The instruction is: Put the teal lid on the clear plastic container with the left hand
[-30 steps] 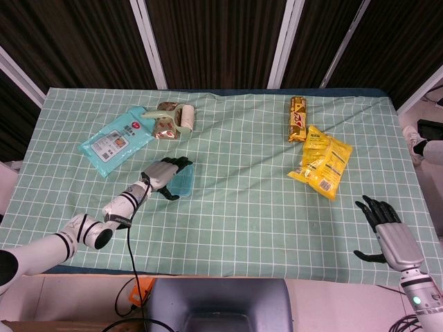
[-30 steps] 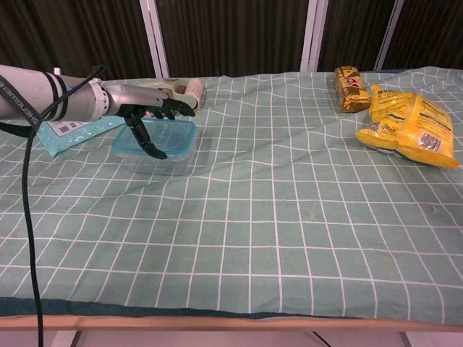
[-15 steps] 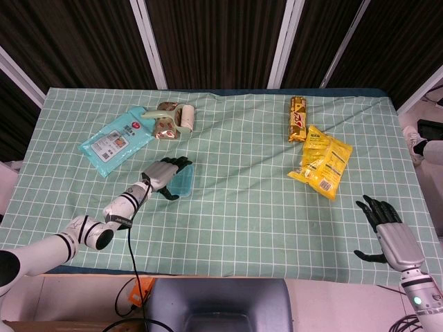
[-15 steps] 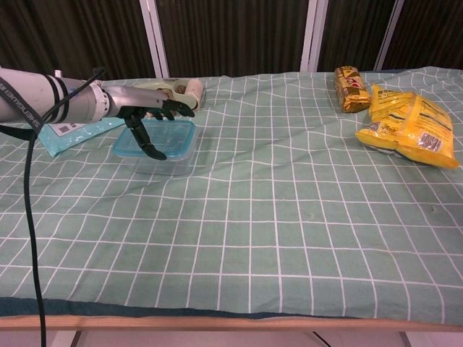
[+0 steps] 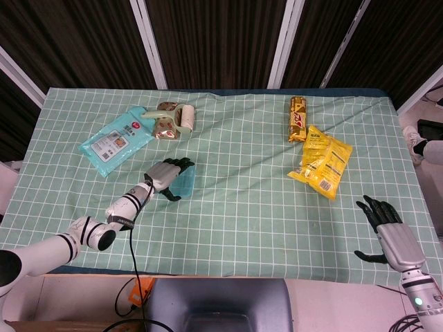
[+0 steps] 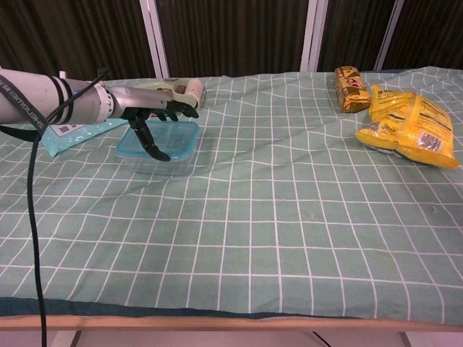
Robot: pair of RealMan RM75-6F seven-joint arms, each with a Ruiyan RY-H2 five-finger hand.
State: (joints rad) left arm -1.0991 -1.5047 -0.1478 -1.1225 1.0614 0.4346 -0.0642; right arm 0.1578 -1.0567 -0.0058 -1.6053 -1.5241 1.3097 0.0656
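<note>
The left hand (image 6: 148, 119) has shifted a little to the right across the last second, and the clear plastic container (image 6: 160, 148) beneath it has moved the same way over the green checked cloth of the surface (image 6: 289, 217), so the hand appears to be nudging or pressing it. The teal lid (image 6: 170, 134) already lies flat on the container's rim, which suggests the placing is done and what remains is seating it and letting go. The fingers (image 6: 181, 110) are spread over the far edge of the lid, with the thumb curving down across its top; whether they press on it or only hover just above I cannot tell. Through the clear walls nothing shows inside the container, though the view is too soft to be sure. The right hand (image 5: 379, 216) is held above the near right edge of the surface, fingers apart and holding nothing, well apart from the container.
</note>
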